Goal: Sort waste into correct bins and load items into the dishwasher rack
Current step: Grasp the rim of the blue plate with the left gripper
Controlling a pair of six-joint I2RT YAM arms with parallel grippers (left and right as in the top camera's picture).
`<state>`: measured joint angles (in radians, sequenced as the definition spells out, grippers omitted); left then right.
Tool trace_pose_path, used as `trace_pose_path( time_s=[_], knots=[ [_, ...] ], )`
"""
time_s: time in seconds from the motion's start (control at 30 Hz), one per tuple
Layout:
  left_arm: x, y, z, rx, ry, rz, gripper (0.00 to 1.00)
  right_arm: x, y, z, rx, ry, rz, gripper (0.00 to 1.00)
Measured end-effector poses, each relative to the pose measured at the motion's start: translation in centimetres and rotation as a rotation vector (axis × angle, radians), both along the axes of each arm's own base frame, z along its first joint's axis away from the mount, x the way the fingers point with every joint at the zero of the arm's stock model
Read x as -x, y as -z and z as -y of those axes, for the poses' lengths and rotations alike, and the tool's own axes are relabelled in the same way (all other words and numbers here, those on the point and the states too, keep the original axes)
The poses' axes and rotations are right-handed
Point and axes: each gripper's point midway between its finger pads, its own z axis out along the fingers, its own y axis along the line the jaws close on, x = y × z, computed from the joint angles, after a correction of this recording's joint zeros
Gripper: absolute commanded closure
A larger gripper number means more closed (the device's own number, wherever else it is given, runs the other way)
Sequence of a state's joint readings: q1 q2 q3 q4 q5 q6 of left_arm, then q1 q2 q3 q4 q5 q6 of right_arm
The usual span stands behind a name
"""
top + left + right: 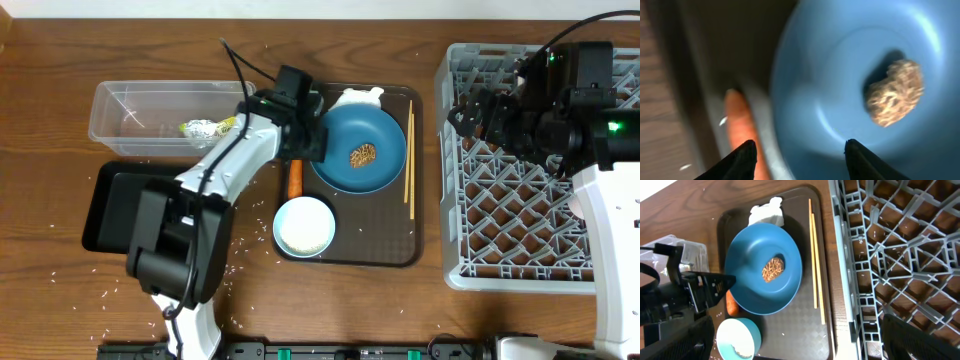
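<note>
The dark-blue dish point(375, 135) sits on the brown serving tray point(350, 250) with a brown food lump point(362, 154) in it. My left gripper point(305, 143) is open at the dish's left rim. In the left wrist view, its jaws point(800, 150) straddle the rim between the carrot point(740, 120) and the dish point(840, 65). My right gripper point(470, 115) hangs open and empty over the grey rack point(520, 200). Also on the serving tray are the white tissue point(360, 97), the chopsticks point(409, 160) and the white bowl with rice point(304, 227). The cups are out of view.
The clear tub point(130, 110) at the back left holds a green-yellow wrapper point(205, 128). The black tray point(105, 205) lies in front of it, partly under my left arm. Loose rice grains are scattered on the table point(60, 270).
</note>
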<state>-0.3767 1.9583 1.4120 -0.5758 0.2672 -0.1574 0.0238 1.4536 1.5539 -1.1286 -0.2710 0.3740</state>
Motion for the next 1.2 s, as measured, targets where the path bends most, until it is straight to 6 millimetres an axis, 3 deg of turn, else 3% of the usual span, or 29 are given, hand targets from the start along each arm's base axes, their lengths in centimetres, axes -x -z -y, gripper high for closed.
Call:
trace_pose_path(
  time_s=[0.1, 0.27, 0.53, 0.73, 1.03, 1.2],
  knots=[
    [-0.2, -0.3, 0.9, 0.015, 0.014, 0.020, 0.41, 0.0, 0.0, 0.1, 0.002, 0.003, -0.001, 0.01],
    [-0.2, 0.1, 1.2, 0.014, 0.019, 0.019, 0.51, 0.0, 0.0, 0.1, 0.006, 0.005, -0.001, 0.01],
    [0.3, 4.1, 1.0, -0.019, 0.019, -0.058, 0.61, 0.2, 0.2, 0.2, 0.010, 0.005, -0.009, 0.01],
    [-0.5, 3.9, 1.3, -0.007, 0.009, -0.026, 0.92, 0.2, 0.2, 0.2, 0.013, 0.005, -0.012, 0.01],
    [-0.7, 3.8, 1.3, -0.008, 0.015, -0.016, 0.94, 0.6, 0.4, 0.3, 0.024, -0.011, -0.025, 0.01],
    [0.5, 3.1, 0.6, -0.038, 0.019, -0.049, 0.94, 0.7, 0.5, 0.3, 0.025, -0.013, -0.027, 0.01]
  ],
)
